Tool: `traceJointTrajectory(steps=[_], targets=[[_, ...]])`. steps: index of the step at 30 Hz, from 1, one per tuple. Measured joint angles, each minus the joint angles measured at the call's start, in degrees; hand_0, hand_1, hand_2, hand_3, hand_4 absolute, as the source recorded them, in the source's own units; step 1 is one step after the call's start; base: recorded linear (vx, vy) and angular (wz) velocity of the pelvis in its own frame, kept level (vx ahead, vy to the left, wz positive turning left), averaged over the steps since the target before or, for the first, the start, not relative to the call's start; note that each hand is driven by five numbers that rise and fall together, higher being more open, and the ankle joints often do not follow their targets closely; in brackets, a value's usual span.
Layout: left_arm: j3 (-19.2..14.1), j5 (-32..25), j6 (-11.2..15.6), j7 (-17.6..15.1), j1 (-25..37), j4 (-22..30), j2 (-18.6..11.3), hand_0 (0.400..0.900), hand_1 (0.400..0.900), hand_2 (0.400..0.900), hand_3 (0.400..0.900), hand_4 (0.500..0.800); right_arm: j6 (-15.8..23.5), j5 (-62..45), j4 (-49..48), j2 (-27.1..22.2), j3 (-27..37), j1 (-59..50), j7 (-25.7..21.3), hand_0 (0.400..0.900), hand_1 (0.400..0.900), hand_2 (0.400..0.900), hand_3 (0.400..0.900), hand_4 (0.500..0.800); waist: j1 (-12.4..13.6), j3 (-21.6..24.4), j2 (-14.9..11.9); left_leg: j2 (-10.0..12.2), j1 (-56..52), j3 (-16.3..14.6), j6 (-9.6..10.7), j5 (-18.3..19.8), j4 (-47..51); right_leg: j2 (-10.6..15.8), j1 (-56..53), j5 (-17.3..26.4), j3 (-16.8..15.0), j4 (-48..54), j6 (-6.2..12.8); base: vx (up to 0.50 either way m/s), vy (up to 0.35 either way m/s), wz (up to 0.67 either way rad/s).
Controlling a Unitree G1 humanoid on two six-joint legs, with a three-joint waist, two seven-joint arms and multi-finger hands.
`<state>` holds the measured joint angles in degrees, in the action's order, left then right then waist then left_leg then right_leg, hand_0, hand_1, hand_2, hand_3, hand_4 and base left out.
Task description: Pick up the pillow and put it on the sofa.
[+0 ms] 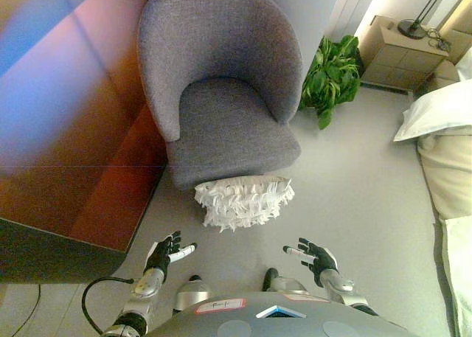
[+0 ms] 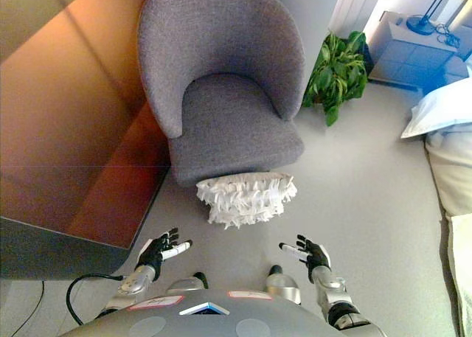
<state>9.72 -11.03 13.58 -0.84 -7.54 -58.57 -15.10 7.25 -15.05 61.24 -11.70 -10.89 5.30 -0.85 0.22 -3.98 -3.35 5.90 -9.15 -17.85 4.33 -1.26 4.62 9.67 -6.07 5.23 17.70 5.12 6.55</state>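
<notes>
A white ruffled pillow [image 1: 244, 200] lies on the floor, leaning against the front of a grey round-backed armchair [image 1: 221, 94]. My left hand [image 1: 165, 254] hovers low at the lower left, fingers spread and open, below and left of the pillow. On the lower right my right hand [image 1: 313, 256] is open too, below and right of the pillow. Neither hand touches it. The chair's seat [image 2: 232, 123] holds nothing.
A brown wooden panel [image 1: 81, 130] runs along the left. A green potted plant [image 1: 332, 75] stands right of the chair, with a bedside cabinet [image 1: 398, 53] and lamp base behind it. A bed with white pillows [image 1: 442, 108] fills the right edge.
</notes>
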Motion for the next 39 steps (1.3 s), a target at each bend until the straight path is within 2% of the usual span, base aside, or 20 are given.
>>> traceJointTrajectory(steps=[9,12,13,14,16,18,19,20,21,22,23,25,27,29,30,32,34,35,37,39], targets=[[0.00,0.02,0.35,-3.75,0.58,-0.01,0.22,0.900,0.900,0.900,0.900,0.800,0.06,-0.04,-0.67,-0.07,-0.01,-0.72,0.32,0.900,0.900,0.900,0.900,0.800,0.23,-1.92,0.09,1.38,2.56,0.95,0.08,1.89,-5.83,-0.44,0.44,-0.53,0.11,-0.02,-0.37,-0.01,-0.122,-0.05],[-0.32,-0.25,0.48,-4.99,1.34,-0.11,0.34,0.900,0.900,0.900,0.900,0.800,-0.10,-0.08,-1.01,0.07,-0.05,-2.02,0.34,0.900,0.900,0.900,0.900,0.800,1.53,-4.55,-0.95,2.16,7.61,5.03,0.86,2.19,-17.36,-0.32,0.72,-0.46,-1.57,-0.33,-1.57,0.03,-0.113,-0.15],[-0.52,-0.71,0.48,-5.03,1.54,-0.15,0.54,0.900,0.900,0.900,0.900,0.800,-0.22,-0.13,-1.16,-0.09,-0.08,-2.41,0.36,0.900,0.900,0.900,0.900,0.800,1.78,-5.30,-1.36,2.38,10.23,6.94,2.17,1.34,-22.62,-0.18,0.82,-0.14,-1.85,-0.54,-2.10,0.10,-0.046,-0.11],[-0.57,-1.14,0.48,-4.98,1.51,-0.12,0.77,0.900,0.900,0.900,0.900,0.800,-0.27,-0.18,-1.70,-0.41,-0.05,-2.51,0.33,0.900,0.900,0.900,0.900,0.800,1.88,-5.73,-1.49,2.46,12.75,9.04,4.19,-0.30,-26.78,0.28,1.06,-0.20,-1.88,-0.90,-2.57,0.15,0.007,-0.09],[-0.92,-1.15,0.45,-4.91,1.61,-0.06,1.48,0.900,0.900,0.900,0.900,0.800,-0.26,-0.37,-2.12,-1.06,-0.07,-2.74,0.31,0.900,0.900,0.900,0.900,0.800,2.14,-6.81,-2.19,2.53,15.18,10.51,4.70,-4.26,-30.14,0.69,1.18,-0.16,-2.45,0.20,-3.22,0.22,0.070,-0.09],[-1.22,-1.15,0.19,-4.83,1.37,-0.15,2.30,0.900,0.900,0.900,0.900,0.800,-0.23,-0.61,-2.11,-1.76,-0.42,-3.07,0.33,0.900,0.900,0.900,0.900,0.800,2.09,-7.30,-2.18,2.06,15.12,9.43,3.10,-6.14,-28.76,1.26,1.75,-0.36,-2.57,0.24,-3.00,0.27,0.139,-0.11],[-1.40,-1.16,0.14,-4.84,1.04,-0.29,3.41,0.900,0.900,0.900,0.900,0.800,-0.22,-0.75,-2.11,-2.85,-0.81,-3.03,0.44,0.900,0.900,0.900,0.900,0.800,2.36,-6.81,0.19,3.58,13.82,8.52,2.82,-5.87,-23.94,-0.68,2.03,-1.74,-2.87,-1.91,-2.46,0.34,0.176,-0.24],[-1.49,-1.17,0.32,-4.75,0.74,0.19,4.85,0.900,0.900,0.900,0.900,0.800,-0.15,-1.02,-2.19,-4.54,-0.69,-2.66,0.47,0.900,0.900,0.900,0.900,0.800,1.71,-6.61,4.98,8.20,12.48,8.07,4.21,-2.67,-18.01,-4.64,6.35,-7.37,-2.68,-16.22,-5.40,0.31,0.150,-0.25],[-1.50,-1.20,0.92,-4.68,0.49,1.81,4.23,0.900,0.900,0.900,0.900,0.800,-0.60,-1.01,-1.98,-4.56,-0.67,-2.24,0.63,0.900,0.900,0.900,0.900,0.800,2.02,-7.04,5.06,9.03,9.98,7.93,5.81,1.57,-13.01,-5.32,8.57,-16.56,-1.94,-25.67,-5.89,0.40,0.173,-0.41],[-2.12,-1.28,1.00,-4.67,1.69,1.19,3.33,0.900,0.900,0.900,0.900,0.800,-1.14,-1.05,-1.28,-3.09,-0.55,-2.65,0.41,0.900,0.900,0.900,0.900,0.800,2.09,-9.12,2.77,8.78,9.15,8.17,6.12,1.35,-13.52,-4.95,8.67,-17.98,-3.70,-27.01,-6.86,0.35,0.132,-0.43],[-2.40,-1.29,1.05,-4.70,1.51,0.89,3.28,0.900,0.900,0.900,0.900,0.800,-0.89,-1.03,-1.46,-2.70,-0.66,-1.83,0.92,0.900,0.900,0.900,0.900,0.800,1.90,-8.45,1.96,8.70,10.24,8.10,5.69,0.81,-12.94,-6.65,7.80,-17.33,-5.31,-23.83,-6.51,0.38,0.140,-0.46],[-2.44,-1.32,1.28,-5.01,1.10,0.31,3.75,0.900,0.900,0.900,0.900,0.800,-0.60,-1.04,-1.60,-2.71,-0.59,-1.88,1.24,0.900,0.900,0.900,0.900,0.800,4.35,-8.66,1.13,5.91,9.51,7.67,6.30,-0.48,-7.42,-7.59,5.32,-13.21,-9.12,-15.63,-8.36,0.28,0.123,-0.29],[-2.45,-1.30,1.24,-5.06,0.01,-0.06,5.27,0.900,0.900,0.900,0.900,0.800,-0.51,-1.02,-1.81,-3.97,-0.19,-2.09,1.43,0.900,0.900,0.900,0.900,0.800,6.24,-9.62,2.42,6.16,7.38,6.17,5.29,-6.53,-6.65,-7.81,2.93,-8.85,-9.37,-9.92,-7.69,0.26,0.133,-0.15],[-2.98,-1.79,1.13,-5.40,0.28,-0.36,4.89,0.900,0.900,0.900,0.900,0.800,-0.50,-0.98,-2.32,-3.39,-0.06,-2.32,1.53,0.900,0.900,0.900,0.900,0.800,6.23,-11.13,1.89,5.46,8.37,5.79,4.33,-3.62,-11.49,-7.03,-0.04,-7.62,-10.05,-6.85,-7.59,0.34,0.136,-0.09],[-3.04,-1.74,1.18,-5.43,0.76,-0.30,4.02,0.900,0.900,0.900,0.900,0.800,-0.50,-0.94,-2.78,-2.75,-0.09,-2.45,1.74,0.900,0.900,0.900,0.900,0.800,6.44,-11.71,1.11,5.06,10.17,4.60,5.07,-2.13,-13.75,-6.22,-1.09,-7.18,-10.45,-5.70,-7.25,0.34,0.136,-0.15],[-3.11,-1.33,1.20,-5.41,0.84,-0.35,3.55,0.900,0.900,0.900,0.900,0.800,-0.40,-0.97,-3.50,-2.73,0.01,-2.28,1.91,0.900,0.900,0.900,0.900,0.800,6.14,-11.28,1.83,4.91,9.82,3.39,4.41,-2.60,-9.12,-5.87,-2.25,-7.19,-9.92,-4.58,-6.78,0.30,0.145,-0.08],[-3.31,-1.00,1.21,-5.35,0.88,-0.20,3.00,0.900,0.900,0.900,0.900,0.800,-0.45,-0.84,-3.83,-2.55,-0.10,-2.34,2.81,0.900,0.900,0.900,0.900,0.800,6.68,-10.74,2.02,4.46,8.96,0.94,0.22,-2.55,-8.29,-4.44,-2.60,-8.02,-9.24,-4.50,-5.51,0.27,0.142,0.03],[-3.83,-0.97,1.20,-5.34,0.91,0.08,2.34,0.900,0.900,0.900,0.900,0.800,-0.47,-0.54,-5.08,-2.15,-0.20,-2.28,3.48,0.900,0.900,0.900,0.900,0.800,7.03,-10.57,1.29,3.55,8.49,-0.72,-1.11,-1.64,-7.90,-2.96,-2.96,-7.98,-7.67,-3.94,-5.52,0.26,0.145,0.10],[-5.00,-1.01,1.10,-5.31,0.93,1.39,0.23,0.900,0.900,0.900,0.900,0.800,-0.55,-0.44,-7.93,-0.81,-0.44,-1.89,3.80,0.900,0.900,0.900,0.900,0.800,7.68,-10.17,0.10,2.40,7.73,-2.59,-2.00,-0.52,-8.12,-0.48,-3.61,-9.02,-1.28,-7.83,-5.28,0.22,0.148,0.10],[-5.61,-1.05,1.07,-5.30,1.52,2.78,-1.52,0.900,0.900,0.900,0.900,0.800,-0.70,-0.49,-9.25,0.08,-1.43,-2.18,3.62,0.900,0.900,0.900,0.900,0.800,7.69,-9.49,-0.75,1.26,7.60,-2.64,-2.15,0.02,-8.76,0.20,-3.36,-8.08,-0.02,-7.60,-3.65,0.20,0.179,0.04]])
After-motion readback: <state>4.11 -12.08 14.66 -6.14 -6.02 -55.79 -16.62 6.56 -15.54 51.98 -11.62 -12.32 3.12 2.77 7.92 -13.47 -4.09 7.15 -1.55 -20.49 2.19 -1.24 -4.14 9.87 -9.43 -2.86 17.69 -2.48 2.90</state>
